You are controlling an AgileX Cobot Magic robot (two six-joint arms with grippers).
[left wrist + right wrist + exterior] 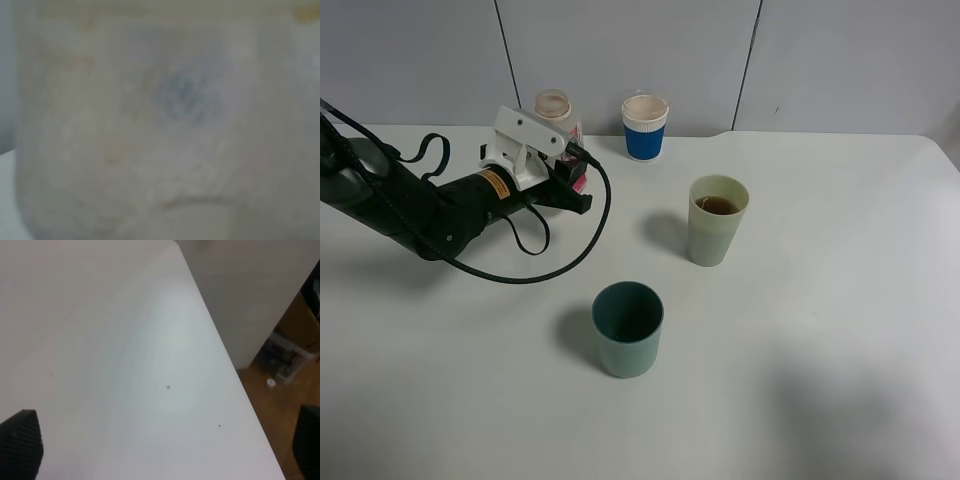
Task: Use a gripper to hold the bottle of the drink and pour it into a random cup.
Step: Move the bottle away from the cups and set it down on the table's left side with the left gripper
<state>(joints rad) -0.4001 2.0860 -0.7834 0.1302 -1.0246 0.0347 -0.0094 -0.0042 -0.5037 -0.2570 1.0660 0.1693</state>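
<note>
The bottle stands at the back left of the table, its wide open mouth up and a bit of pink label showing low down. My left gripper, a black claw on a black arm, reaches in from the left and is closed around the bottle's body. In the left wrist view the bottle fills the frame as a pale blur. The tall pale yellow-green cup stands right of centre with brown liquid in it. My right gripper is open and empty over bare table, its fingertips far apart.
A blue-and-white paper cup stands at the back beside the bottle. A dark teal cup stands near the front middle. A black cable loops from the left gripper back to the arm. The table's edge and the floor show in the right wrist view.
</note>
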